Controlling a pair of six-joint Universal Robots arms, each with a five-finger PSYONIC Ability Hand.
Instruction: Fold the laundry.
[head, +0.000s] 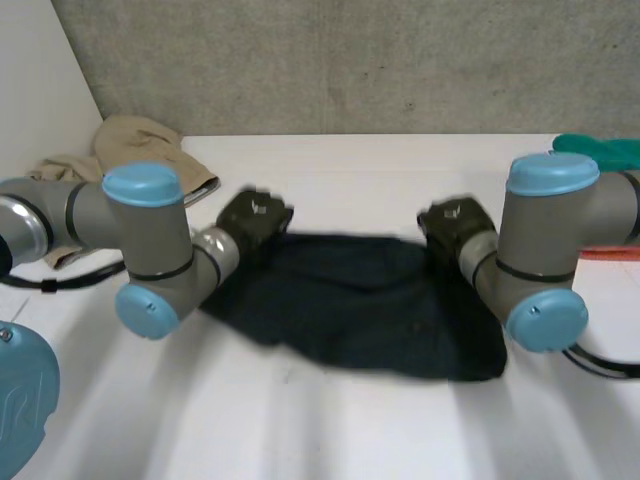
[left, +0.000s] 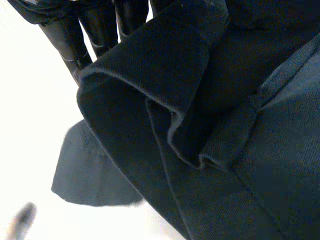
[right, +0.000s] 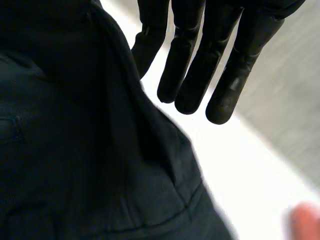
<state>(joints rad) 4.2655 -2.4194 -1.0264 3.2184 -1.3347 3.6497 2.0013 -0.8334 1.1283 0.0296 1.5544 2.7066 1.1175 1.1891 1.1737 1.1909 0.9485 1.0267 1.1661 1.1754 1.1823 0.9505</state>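
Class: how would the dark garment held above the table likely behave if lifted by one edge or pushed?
Probably floppy: the dark garment curls into soft folds in the left wrist view. Pushed, it would likely bunch rather than slide whole, since it hangs loosely between both hands.

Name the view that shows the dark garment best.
The head view: the whole dark garment hangs above the white table between the left hand and the right hand. The left wrist view gives its layered folds up close; the right wrist view, a seamed edge beside that hand's straight fingers.
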